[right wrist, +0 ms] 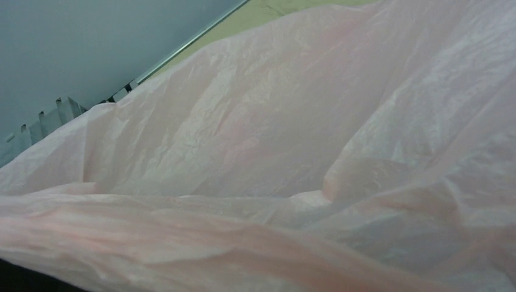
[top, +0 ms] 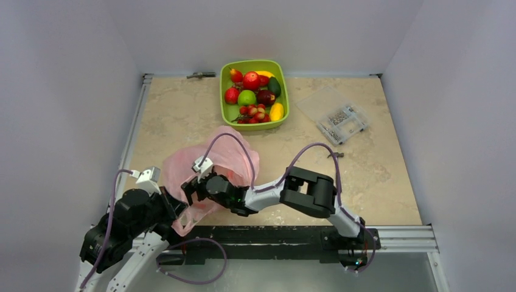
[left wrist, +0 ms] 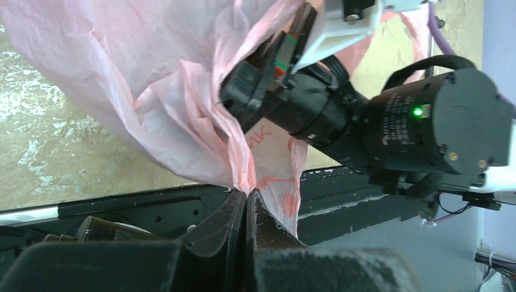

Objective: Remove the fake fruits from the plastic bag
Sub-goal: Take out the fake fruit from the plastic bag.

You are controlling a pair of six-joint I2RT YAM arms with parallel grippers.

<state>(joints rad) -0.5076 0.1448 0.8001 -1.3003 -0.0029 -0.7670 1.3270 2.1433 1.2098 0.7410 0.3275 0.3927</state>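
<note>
Pinching the rim of the thin translucent pink plastic bag (left wrist: pixel 122 79) at the table's (top: pixel 182 115) near left, the clamped left gripper (left wrist: pixel 246 204) likely holds limp, slippery film where it grips best, the right gripper (top: pixel 190 190) of unclear spread, glossy plastic fake fruits (top: pixel 251 81) visible only in the lime-green tray (top: pixel 223 97)

Print on thin translucent pink plastic bag (left wrist: pixel 152 91): red letters are seen, partly lost in the folds; only "NK" can be made out, and not with certainty.
Marking on black cylindrical motor housing (left wrist: pixel 426 140): faint pale lettering is seen beside a lit green lamp (left wrist: pixel 417 111), too small to be read.
</note>
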